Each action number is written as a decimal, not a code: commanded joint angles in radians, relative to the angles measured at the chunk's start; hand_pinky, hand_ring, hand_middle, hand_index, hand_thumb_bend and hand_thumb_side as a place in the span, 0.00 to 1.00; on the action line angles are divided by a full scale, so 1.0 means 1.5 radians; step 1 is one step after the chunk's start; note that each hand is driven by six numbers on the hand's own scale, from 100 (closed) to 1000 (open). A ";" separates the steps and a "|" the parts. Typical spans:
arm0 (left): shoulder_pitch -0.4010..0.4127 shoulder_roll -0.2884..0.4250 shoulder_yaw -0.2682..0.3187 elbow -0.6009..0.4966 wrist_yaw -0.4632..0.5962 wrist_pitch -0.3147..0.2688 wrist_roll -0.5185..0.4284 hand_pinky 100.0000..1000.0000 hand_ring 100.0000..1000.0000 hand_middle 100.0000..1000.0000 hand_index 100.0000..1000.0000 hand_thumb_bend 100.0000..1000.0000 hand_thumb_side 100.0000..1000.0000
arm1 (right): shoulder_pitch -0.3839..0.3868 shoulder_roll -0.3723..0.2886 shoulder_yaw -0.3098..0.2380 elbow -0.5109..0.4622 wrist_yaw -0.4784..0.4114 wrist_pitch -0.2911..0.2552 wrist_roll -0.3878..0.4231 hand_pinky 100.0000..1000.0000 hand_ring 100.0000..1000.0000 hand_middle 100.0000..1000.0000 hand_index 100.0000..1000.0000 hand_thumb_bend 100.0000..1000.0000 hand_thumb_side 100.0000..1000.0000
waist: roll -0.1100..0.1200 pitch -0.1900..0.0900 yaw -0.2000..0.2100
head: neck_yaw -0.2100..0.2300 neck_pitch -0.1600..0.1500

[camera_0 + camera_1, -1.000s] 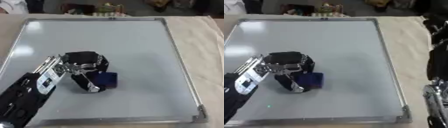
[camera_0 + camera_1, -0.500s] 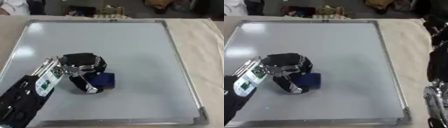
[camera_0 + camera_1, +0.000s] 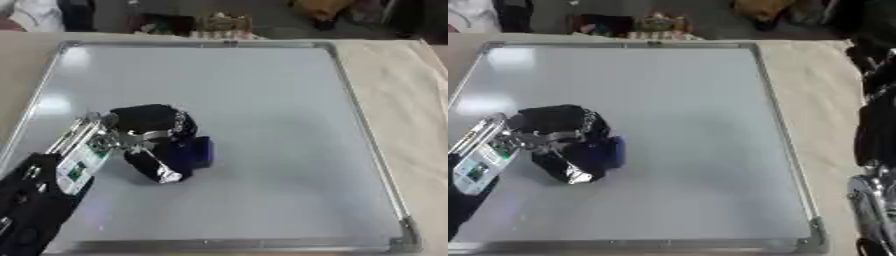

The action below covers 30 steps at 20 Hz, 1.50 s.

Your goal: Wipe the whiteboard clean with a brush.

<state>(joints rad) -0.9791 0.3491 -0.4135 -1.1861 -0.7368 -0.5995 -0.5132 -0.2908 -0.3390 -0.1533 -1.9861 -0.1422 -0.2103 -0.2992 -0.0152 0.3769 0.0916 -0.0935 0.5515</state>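
One whiteboard [image 3: 262,115] with a metal frame lies on one cloth-covered surface [image 3: 420,125]. One blue brush [image 3: 194,151] sits on the board. Two robot hands appear: the left hand [image 3: 149,135] over the brush, the right hand [image 3: 877,125] at the right edge.

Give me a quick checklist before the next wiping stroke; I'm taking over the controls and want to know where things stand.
1. Brush held: ok. The left hand has its fingers curled round the blue brush.
2. Brush on the board: ok, it appears to rest on the whiteboard, near its middle.
3. Marks left to wipe: cannot tell; the visible surface looks plain grey with only light glare.
4. Path ahead: ok, nothing else lies on the board.
5. Right arm out of the way: ok, it shows only at the right edge of the right eye view, off the board; its hand can be made out.
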 commanded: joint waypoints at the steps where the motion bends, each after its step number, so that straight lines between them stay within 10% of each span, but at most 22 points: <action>1: -0.003 0.025 0.010 -0.011 -0.019 -0.124 -0.113 0.49 0.51 0.32 0.00 0.22 0.24 | -0.006 -0.018 -0.004 -0.009 -0.003 -0.002 0.001 0.90 0.89 0.54 0.85 0.14 0.88 | -0.002 -0.015 0.001 | 0.001 -0.009; 11: 0.007 0.057 0.042 -0.015 -0.041 -0.098 -0.070 0.50 0.50 0.28 0.00 0.22 0.23 | -0.005 -0.020 -0.004 -0.009 -0.003 -0.004 0.001 0.90 0.89 0.54 0.85 0.14 0.88 | -0.003 -0.017 0.006 | 0.000 -0.011; 30: -0.048 0.103 0.200 0.173 -0.083 0.128 0.008 0.48 0.47 0.22 0.00 0.22 0.24 | 0.000 -0.019 -0.005 -0.009 -0.002 -0.006 -0.002 0.91 0.89 0.54 0.85 0.14 0.87 | -0.006 -0.016 0.009 | 0.010 -0.013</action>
<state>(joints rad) -1.0294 0.4762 -0.1371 -0.9410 -0.8458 -0.4360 -0.5138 -0.2886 -0.3448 -0.1533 -1.9861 -0.1422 -0.2165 -0.3019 -0.0253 0.3759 0.1051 -0.0815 0.5454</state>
